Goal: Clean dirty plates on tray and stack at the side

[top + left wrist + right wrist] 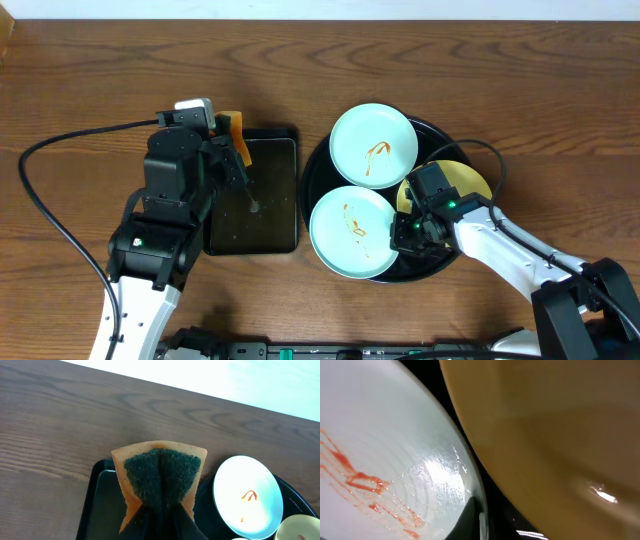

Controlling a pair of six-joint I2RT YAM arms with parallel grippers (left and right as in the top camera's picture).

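Note:
The round black tray [312,180] holds three sauce-streaked plates. The far mint-blue plate [373,145] also shows in the left wrist view [247,495]. My right gripper [408,232] sits at the right rim of the near mint-blue plate [345,232]. In the right wrist view one finger [477,520] rests on that plate's rim [385,445]; the other finger is hidden. The yellow plate [465,180] lies partly under my right arm and looms close [560,425]. My left gripper [232,150] is shut on an orange and dark green sponge [162,477], folded between the fingers.
A smaller black rectangular tray [280,235] lies left of the round tray, under my left gripper, and shows in the left wrist view [95,505]. Black cables run from both arms. Bare wooden table lies beyond and to the right.

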